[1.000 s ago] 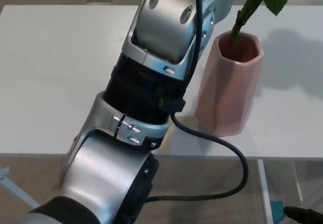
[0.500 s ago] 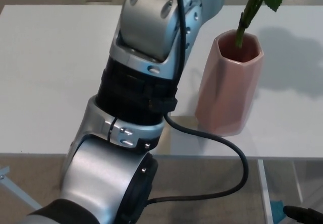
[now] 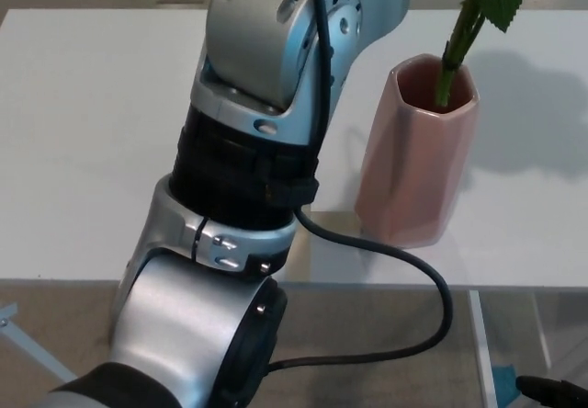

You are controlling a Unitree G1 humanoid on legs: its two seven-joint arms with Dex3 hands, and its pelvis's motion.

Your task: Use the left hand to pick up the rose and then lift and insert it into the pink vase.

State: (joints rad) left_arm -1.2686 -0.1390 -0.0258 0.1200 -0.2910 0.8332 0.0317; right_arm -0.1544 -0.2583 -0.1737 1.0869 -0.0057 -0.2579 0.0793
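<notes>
Your left arm (image 3: 266, 151) rises from the lower left across the white bench (image 3: 92, 123) and leaves the frame at the top edge. Its hand lies outside the picture, so you cannot tell how the fingers stand. The rose (image 3: 459, 45) shows only as a green stem with a leaf; its lower end sits inside the mouth of the pink vase (image 3: 418, 160), leaning toward the far right rim. The vase stands upright near the bench's front edge. A black cable (image 3: 404, 261) loops in front of it

Setting reads as a lab or test bench: plain white rectangular table (image 3: 92, 151), bare grey floor (image 3: 386, 325), loose black cable (image 3: 432, 289) trailing off the silver robot arm (image 3: 257, 105).
</notes>
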